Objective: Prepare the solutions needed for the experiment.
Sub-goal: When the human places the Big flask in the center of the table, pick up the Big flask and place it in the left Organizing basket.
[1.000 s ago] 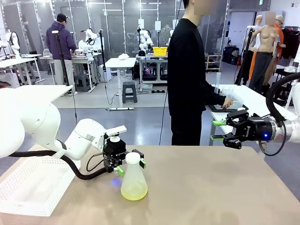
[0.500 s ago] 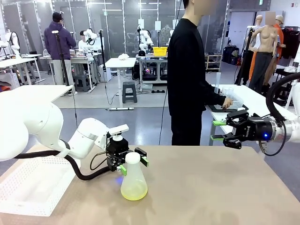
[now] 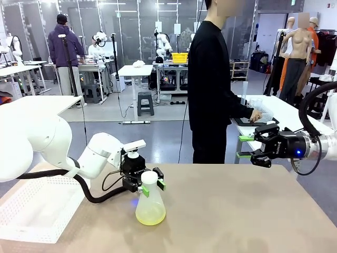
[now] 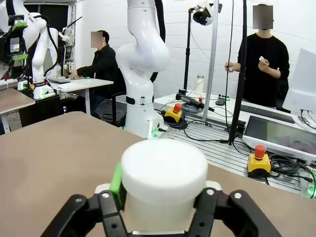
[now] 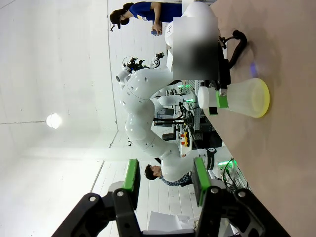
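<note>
A clear conical flask (image 3: 150, 203) with a white cap (image 4: 164, 170) stands on the tan table (image 3: 237, 211), left of centre. A shallow layer of pale yellow-green solution (image 3: 150, 215) lies in its bottom. My left gripper (image 3: 151, 187) comes in level from the left, its green pads closing on both sides of the flask's neck just under the cap. In the left wrist view the cap sits between the fingers (image 4: 112, 185). My right gripper (image 3: 244, 146) hangs open in the air above the table's far right edge, nothing between its pads (image 5: 131, 181). The right wrist view shows the flask (image 5: 244, 98) far off.
A white perforated tray (image 3: 31, 211) lies at the table's left front. A person in black (image 3: 210, 89) stands at the far side, a hand on things on a white side table (image 3: 284, 113) behind my right gripper. The table's middle and right are bare.
My left gripper's fingers have closed from wide open to about half open and are still closing on the flask's neck. The flask and the right arm have stayed put.
</note>
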Controlling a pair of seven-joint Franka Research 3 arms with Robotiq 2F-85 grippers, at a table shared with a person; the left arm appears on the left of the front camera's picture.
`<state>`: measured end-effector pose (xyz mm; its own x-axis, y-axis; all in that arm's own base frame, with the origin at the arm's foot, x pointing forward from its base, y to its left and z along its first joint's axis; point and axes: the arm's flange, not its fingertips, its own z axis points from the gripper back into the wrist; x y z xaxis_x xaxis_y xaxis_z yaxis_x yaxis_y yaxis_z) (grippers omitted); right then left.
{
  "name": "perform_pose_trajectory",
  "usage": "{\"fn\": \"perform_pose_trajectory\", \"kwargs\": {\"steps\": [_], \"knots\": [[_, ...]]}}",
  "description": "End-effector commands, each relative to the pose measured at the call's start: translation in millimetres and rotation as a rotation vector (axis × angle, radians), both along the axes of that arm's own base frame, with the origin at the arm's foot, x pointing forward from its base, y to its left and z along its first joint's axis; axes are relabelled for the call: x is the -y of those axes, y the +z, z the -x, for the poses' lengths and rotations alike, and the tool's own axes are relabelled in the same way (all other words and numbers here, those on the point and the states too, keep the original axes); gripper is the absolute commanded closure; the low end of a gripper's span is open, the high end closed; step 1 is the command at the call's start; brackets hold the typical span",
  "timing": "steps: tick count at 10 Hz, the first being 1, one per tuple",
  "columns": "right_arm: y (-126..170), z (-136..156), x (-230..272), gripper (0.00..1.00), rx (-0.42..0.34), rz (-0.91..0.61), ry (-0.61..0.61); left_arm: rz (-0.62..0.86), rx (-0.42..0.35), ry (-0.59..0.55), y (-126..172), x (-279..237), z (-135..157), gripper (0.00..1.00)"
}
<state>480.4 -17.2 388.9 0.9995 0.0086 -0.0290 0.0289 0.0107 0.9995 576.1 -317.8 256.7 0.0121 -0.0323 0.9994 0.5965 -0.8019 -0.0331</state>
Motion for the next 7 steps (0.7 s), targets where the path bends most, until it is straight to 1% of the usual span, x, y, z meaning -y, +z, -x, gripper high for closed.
{"fn": "perform_pose_trajectory", "kwargs": {"steps": [1,2,3,4,5,6,7], "knots": [[1.4,-0.4,-0.5,0.45,0.002,-0.002,-0.002,0.011,-0.048,-0.006,-13.9,-4.7,-3.4,0.56],[1.4,-0.4,-0.5,0.45,0.002,-0.002,-0.002,0.01,-0.048,-0.003,-14.3,-5.4,-3.1,0.46],[1.4,-0.4,-0.5,0.45,0.002,-0.002,-0.002,0.023,-0.066,0.006,-13.8,-6.8,-5.0,0.75],[1.4,-0.4,-0.5,0.45,0.002,-0.002,-0.002,0.021,-0.06,0.011,-13.6,-7.6,-5.4,0.65],[1.4,-0.4,-0.5,0.45,0.002,-0.002,-0.002,0.02,-0.06,0.015,-13.4,-8.0,-6.1,0.94],[1.4,-0.4,-0.5,0.45,0.002,-0.002,-0.002,0.021,-0.064,0.02,-12.4,-9.4,-6.8,0.83],[1.4,-0.4,-0.5,0.45,0.002,-0.002,-0.002,0.016,-0.066,0.024,-11.7,-9.6,-7.8,1.0]]}}
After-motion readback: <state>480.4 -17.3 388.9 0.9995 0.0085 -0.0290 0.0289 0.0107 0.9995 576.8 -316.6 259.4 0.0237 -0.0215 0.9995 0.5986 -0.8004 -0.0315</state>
